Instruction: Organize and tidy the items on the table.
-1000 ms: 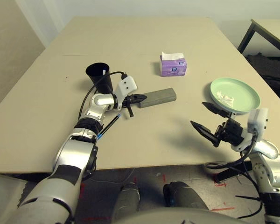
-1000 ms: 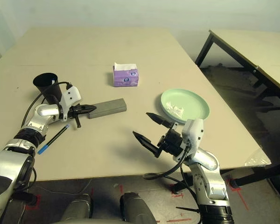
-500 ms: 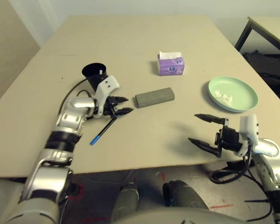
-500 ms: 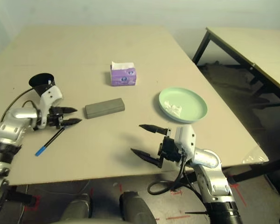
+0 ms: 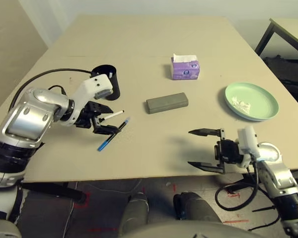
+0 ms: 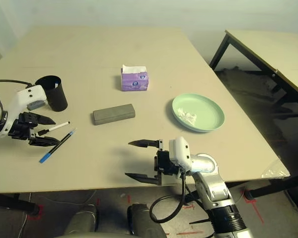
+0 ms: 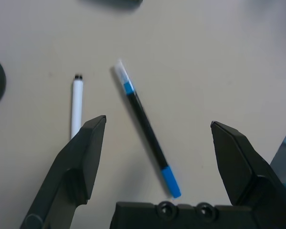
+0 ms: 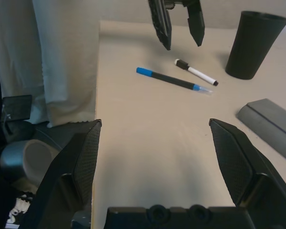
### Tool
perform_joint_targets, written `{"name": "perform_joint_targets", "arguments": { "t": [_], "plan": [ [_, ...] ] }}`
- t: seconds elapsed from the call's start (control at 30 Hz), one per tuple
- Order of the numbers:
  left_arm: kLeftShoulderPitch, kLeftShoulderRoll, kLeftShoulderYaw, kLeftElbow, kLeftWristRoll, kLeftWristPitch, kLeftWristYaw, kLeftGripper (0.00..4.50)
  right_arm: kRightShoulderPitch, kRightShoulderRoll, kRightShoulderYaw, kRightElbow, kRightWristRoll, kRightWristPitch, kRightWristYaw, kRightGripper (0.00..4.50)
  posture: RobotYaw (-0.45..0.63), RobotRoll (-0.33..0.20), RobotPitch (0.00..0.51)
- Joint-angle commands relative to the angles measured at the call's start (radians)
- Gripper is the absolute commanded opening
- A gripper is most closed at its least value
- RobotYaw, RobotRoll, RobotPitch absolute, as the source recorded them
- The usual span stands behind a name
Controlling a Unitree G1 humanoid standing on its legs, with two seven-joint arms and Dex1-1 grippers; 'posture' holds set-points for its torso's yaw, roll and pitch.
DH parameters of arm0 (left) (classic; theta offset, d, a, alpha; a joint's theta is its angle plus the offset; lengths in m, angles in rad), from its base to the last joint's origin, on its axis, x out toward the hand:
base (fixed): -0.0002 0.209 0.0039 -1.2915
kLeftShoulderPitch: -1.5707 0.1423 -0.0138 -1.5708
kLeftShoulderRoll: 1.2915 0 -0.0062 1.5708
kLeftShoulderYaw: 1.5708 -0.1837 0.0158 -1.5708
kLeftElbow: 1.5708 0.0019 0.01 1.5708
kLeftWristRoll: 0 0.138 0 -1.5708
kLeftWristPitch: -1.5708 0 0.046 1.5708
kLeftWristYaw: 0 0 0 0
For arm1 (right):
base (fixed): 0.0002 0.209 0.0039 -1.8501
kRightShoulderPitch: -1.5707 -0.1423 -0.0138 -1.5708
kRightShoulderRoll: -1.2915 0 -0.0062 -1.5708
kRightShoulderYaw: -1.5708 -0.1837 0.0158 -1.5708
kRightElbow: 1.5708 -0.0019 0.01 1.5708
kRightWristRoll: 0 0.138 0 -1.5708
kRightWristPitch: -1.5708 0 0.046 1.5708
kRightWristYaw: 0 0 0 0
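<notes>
My left gripper (image 5: pixel 113 120) is open, its fingers just above the table (image 5: pixel 154 144). Between and just beyond them lie the white-black marker (image 7: pixel 76 102) and the blue pen (image 7: pixel 147 133), side by side and touching neither finger. The black cup (image 5: pixel 107 82) stands upright just behind them. The grey glasses case (image 5: pixel 167 103) lies mid-table, and the purple tissue pack (image 5: pixel 185 68) stands farther back. At the right sits the green plate (image 5: pixel 260 99) with the crumpled white tissue (image 5: pixel 240 103) on it. My right gripper (image 5: pixel 189 148) hangs open and empty at the front edge.
A second table with black metal legs (image 6: pixel 268 49) stands off to the right, beyond a gap of floor. A black cable (image 5: pixel 49 74) arcs over my left arm near the cup.
My left gripper has opened and drawn back leftward from the glasses case. The marker now lies on the table beside the pen. My right gripper has dropped back toward the front edge.
</notes>
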Motion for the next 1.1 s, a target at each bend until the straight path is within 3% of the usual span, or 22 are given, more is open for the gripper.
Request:
{"name": "perform_joint_targets", "arguments": {
  "t": [0.03, 0.23, 0.57, 0.7, 1.0, 1.03, 1.1],
  "plan": [
    [-0.044, 0.039, -0.108, 0.018, 0.023, 0.041, -0.033, 4.45, 0.000, -0.003, 0.015, -0.001, -0.014, -0.009, 0.005, 4.50, -0.08, 0.000, 0.109],
    [-0.075, 0.000, -0.197, 0.060, 0.036, 0.118, 0.016, 4.45, 0.006, -0.002, 0.015, -0.008, -0.023, -0.014, -0.009, 4.50, -0.09, 0.000, 0.110],
    [-0.047, -0.141, -0.176, 0.115, -0.002, 0.172, 0.167, 4.45, 0.019, -0.004, 0.032, -0.029, -0.030, -0.006, -0.019, 4.50, -0.09, 0.000, 0.110],
    [-0.031, -0.158, -0.177, 0.136, -0.002, 0.154, 0.206, 3.54, 0.014, -0.007, 0.031, -0.027, -0.029, -0.005, -0.020, 4.50, -0.09, 0.000, 0.111],
    [-0.004, -0.151, -0.172, 0.155, -0.012, 0.125, 0.230, 0.32, 0.013, -0.012, 0.029, -0.033, -0.026, 0.002, -0.027, 4.50, -0.09, 0.000, 0.111],
    [-0.003, -0.150, -0.172, 0.157, -0.012, 0.122, 0.230, 0.10, 0.013, -0.013, 0.030, -0.032, -0.026, 0.001, -0.027, 4.50, -0.09, 0.000, 0.111],
    [-0.003, -0.149, -0.171, 0.157, -0.013, 0.118, 0.230, 0.10, 0.013, -0.012, 0.030, -0.030, -0.026, 0.001, -0.027, 4.50, -0.09, 0.000, 0.111]
  ]
}}
